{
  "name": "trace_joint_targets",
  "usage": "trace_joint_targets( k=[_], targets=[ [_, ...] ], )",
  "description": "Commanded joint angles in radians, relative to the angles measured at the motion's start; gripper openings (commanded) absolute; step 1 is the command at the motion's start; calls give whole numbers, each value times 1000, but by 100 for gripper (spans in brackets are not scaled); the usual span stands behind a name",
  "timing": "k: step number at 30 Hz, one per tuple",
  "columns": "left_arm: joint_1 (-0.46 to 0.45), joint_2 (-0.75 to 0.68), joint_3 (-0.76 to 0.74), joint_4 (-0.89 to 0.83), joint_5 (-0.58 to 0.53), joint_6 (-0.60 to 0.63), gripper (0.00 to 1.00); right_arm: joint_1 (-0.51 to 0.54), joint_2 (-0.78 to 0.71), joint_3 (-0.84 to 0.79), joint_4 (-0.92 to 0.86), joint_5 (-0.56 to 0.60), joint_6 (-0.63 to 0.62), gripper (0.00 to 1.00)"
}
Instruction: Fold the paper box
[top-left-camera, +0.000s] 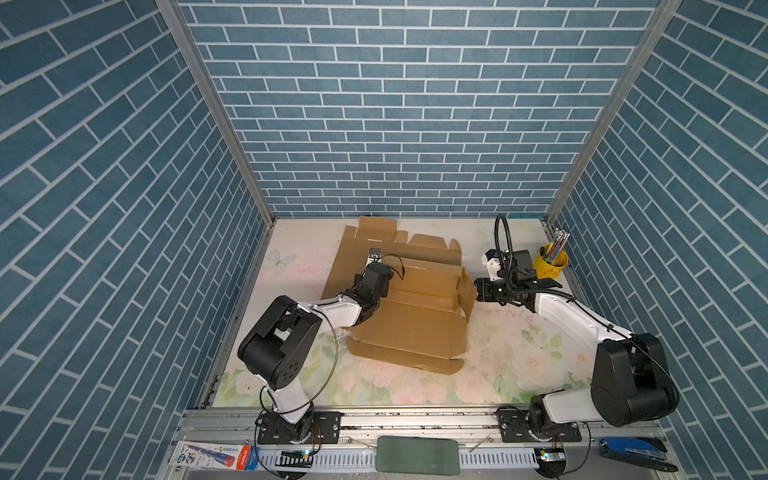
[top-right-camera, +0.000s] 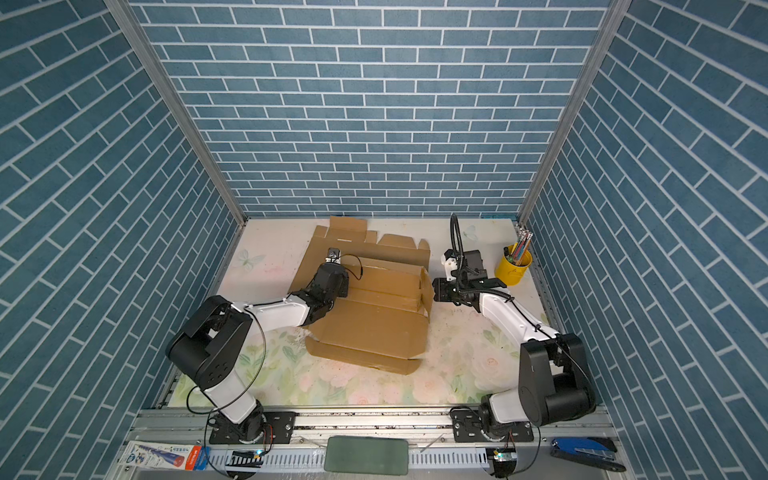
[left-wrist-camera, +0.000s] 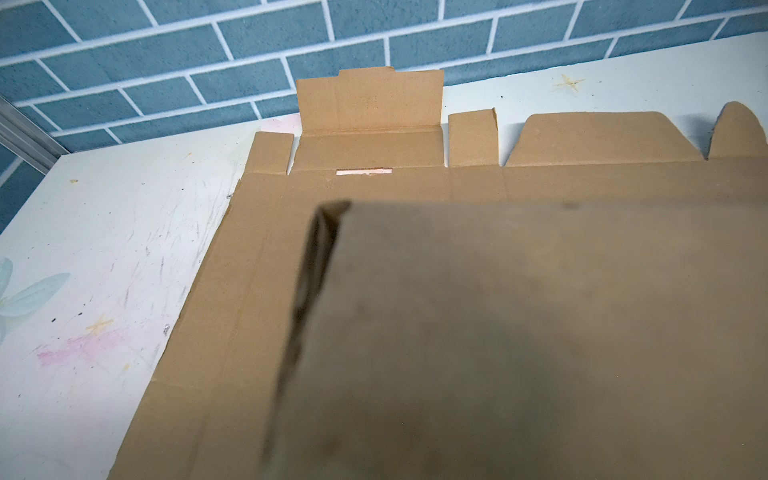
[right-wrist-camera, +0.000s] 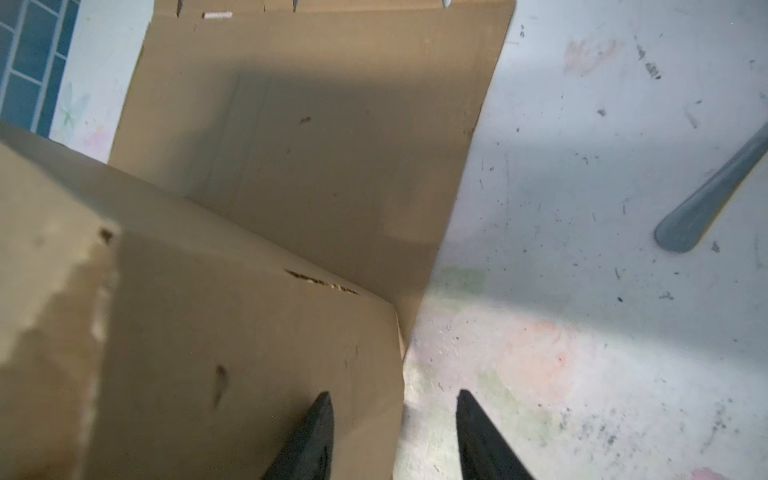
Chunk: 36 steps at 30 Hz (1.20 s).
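Blurred paper box flap (left-wrist-camera: 519, 332) hides left gripper.

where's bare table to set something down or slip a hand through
Free: the front strip of table between the cardboard and the front rail, and the far left corner beside the cardboard. Crowded: far right, between the raised flap, right pincer and yellow pencil cup.
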Motion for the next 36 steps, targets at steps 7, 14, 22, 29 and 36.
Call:
trace_joint_targets(
  k=[7,14,22,29,36],
  targets=[
    [5,0,-25,-103,6,7,0,19,-70,-32,-136,-77,-147,58],
    [5,-2,-20,-115,16,6,0,76,-54,-28,-64,-113,-139,65],
    [3,-12,-19,-130,23,-3,0,105,-7,8,0,-140,-88,67],
    [15,-1,55,-294,-23,-75,0,108,8,43,-30,-39,1,65],
    [18,0,33,-244,34,-82,0,111,18,-7,72,-10,9,64]
  ],
)
